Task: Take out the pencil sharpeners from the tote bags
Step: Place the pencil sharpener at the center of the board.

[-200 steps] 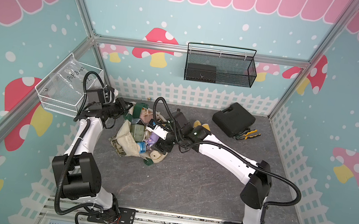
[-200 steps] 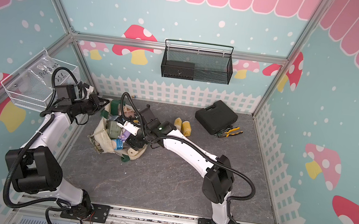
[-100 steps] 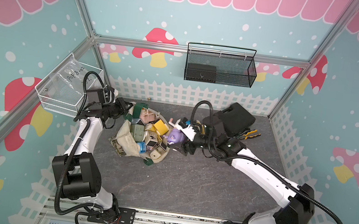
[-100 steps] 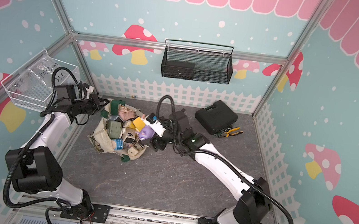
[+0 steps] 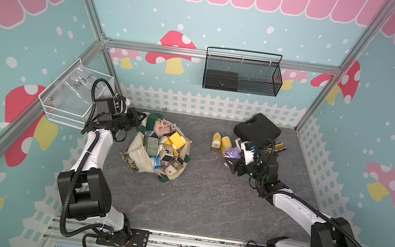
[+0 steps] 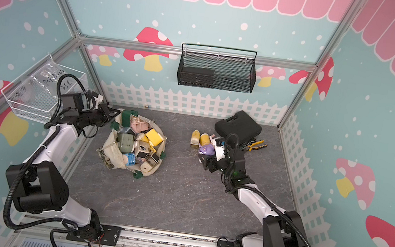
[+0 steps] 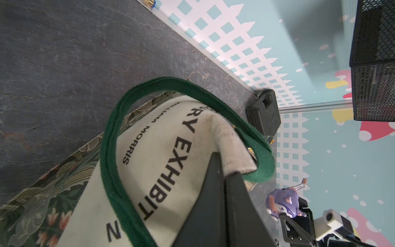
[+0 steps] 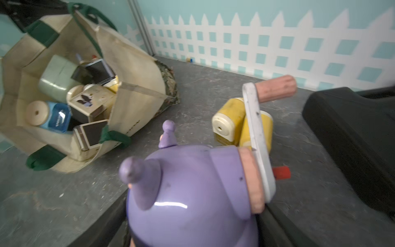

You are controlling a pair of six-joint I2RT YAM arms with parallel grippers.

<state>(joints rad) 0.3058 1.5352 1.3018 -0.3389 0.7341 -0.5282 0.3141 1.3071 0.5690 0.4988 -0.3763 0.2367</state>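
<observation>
- Right claw (image 5: 232, 160) clamps the purple cartoon sharpener (image 8: 192, 203), just beside two yellow sharpeners (image 5: 226, 141) on the tabletop
- Left claw (image 7: 222, 171) pinches the tote bag (image 5: 137, 159) rim

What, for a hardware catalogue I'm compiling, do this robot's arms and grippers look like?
The left arm and right arm match: white link shells between bulky black joint housings, with ribbed black cable hose looping alongside. The left gripper and right gripper are black, with tapered wedge-like fingers. No markings are legible.
</observation>
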